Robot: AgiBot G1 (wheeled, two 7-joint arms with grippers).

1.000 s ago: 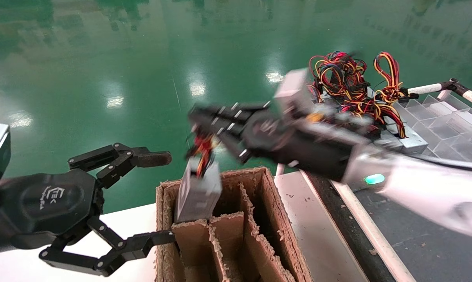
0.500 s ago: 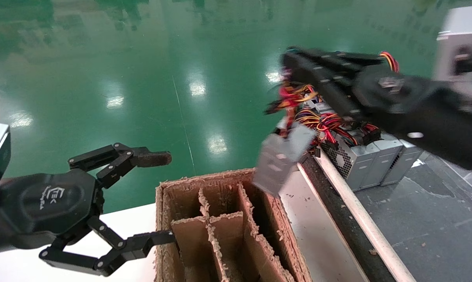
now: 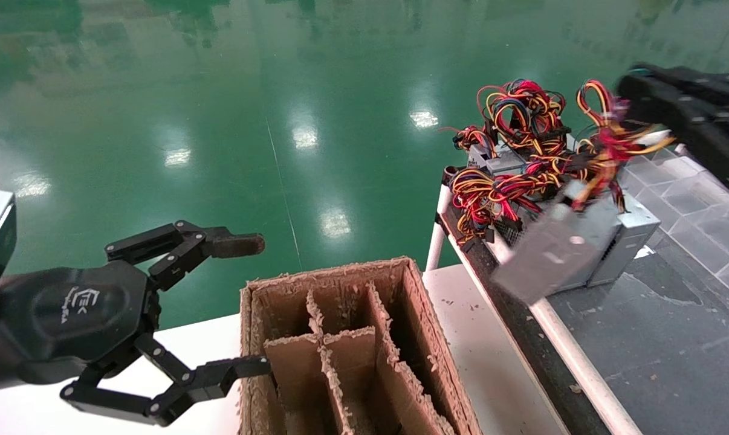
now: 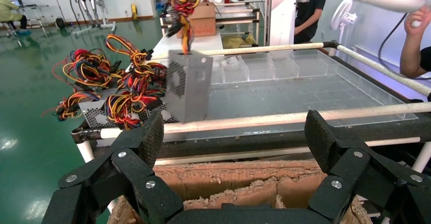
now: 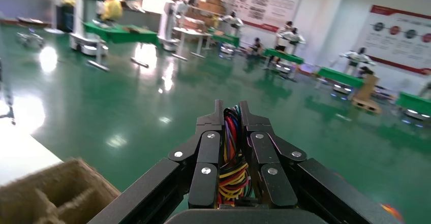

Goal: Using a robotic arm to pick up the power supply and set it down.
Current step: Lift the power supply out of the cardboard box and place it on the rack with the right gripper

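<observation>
Right gripper (image 3: 627, 112): at the far right of the scene, above the black-topped bench (image 3: 654, 356); its fingers (image 5: 206, 155) were clamped on the wire bundle (image 5: 234, 148), which filled the gap between them
Power supply (image 3: 558, 254): hung in the air by its wires below and a little to the left of the right gripper, tilted, over the near rail (image 3: 573, 356) of the bench and just in front of the row of other supplies (image 3: 627, 232)
Long axis: ran down from the wires toward the near left, so the box dangled with its lower corner leading
Deciding relation: the box was below the gripper on slack wires, not held by its body; I judged that setting it down would turn on lowering until that lower corner met the bench top, with swing the likely trouble
Nearer arm: the right one, plainly; it alone carried the load
Left gripper (image 3: 243, 305): parked at the near left beside the cardboard box (image 3: 340, 275), fingers spread wide with nothing between them, the lower tip close to the carton's left wall
Carton: divided into compartments, none holding a supply in view
Writing: a white logo on the left gripper's palm, too small to read; the red-and-white wall boards in the right wrist view were unreadable
</observation>
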